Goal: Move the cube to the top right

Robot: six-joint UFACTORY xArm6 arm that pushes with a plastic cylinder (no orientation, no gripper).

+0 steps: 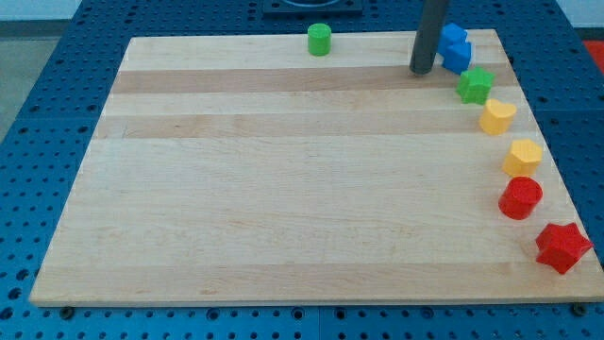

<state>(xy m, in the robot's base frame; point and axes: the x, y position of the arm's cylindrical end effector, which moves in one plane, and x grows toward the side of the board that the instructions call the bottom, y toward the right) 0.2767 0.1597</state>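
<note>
While my tip (421, 71) rests on the wooden bench (283, 189) near its top right corner, it stands just beside the blue blocks, at about nine o'clock from them. I carry no hand at all, only the straight dark rod (429, 33), so nothing is held. Two blue pieces sit there close together, touching or almost touching: a triangular blue block (458, 56) lies nearest to my tip, and the blue cube (453, 36) sits at twelve o'clock from it, partly hidden. So the cube is already in the top right area of the bench. From the cube a curved row of blocks goes down along the view's right edge: a green star-like block (475, 85) at about five o'clock from the cube, then a yellow heart-like block (497, 116), a yellow block (522, 156), a red cylinder (520, 198) and a red star-like block (562, 247) near the bottom right corner. A green cylinder (319, 40) stands alone at the top edge, well apart, at about ten o'clock from my tip
</note>
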